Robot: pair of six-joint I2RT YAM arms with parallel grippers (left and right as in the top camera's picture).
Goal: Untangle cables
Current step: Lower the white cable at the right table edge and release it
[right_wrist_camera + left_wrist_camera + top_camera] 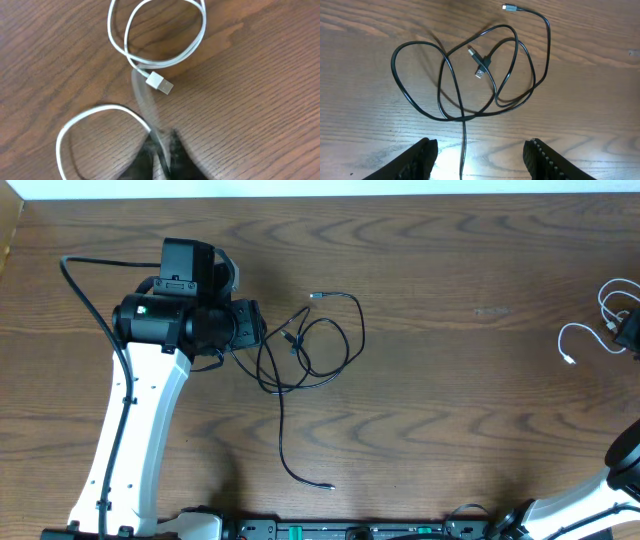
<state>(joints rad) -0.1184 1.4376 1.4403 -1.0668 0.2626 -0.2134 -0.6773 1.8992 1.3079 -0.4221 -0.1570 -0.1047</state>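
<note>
**Right gripper (161, 150) clamped on white cable (203, 25); left gripper (480, 146) apart, empty**

Your right gripper is pinched together on the white cable at the table's (450, 430) right edge. Its loop and plug (161, 83) lie just ahead. My advice is to draw away slowly so the loop opens rather than tightens. The black cables (462, 116) lie tangled mid-table. Your left gripper hovers beside them, touching nothing.
</note>
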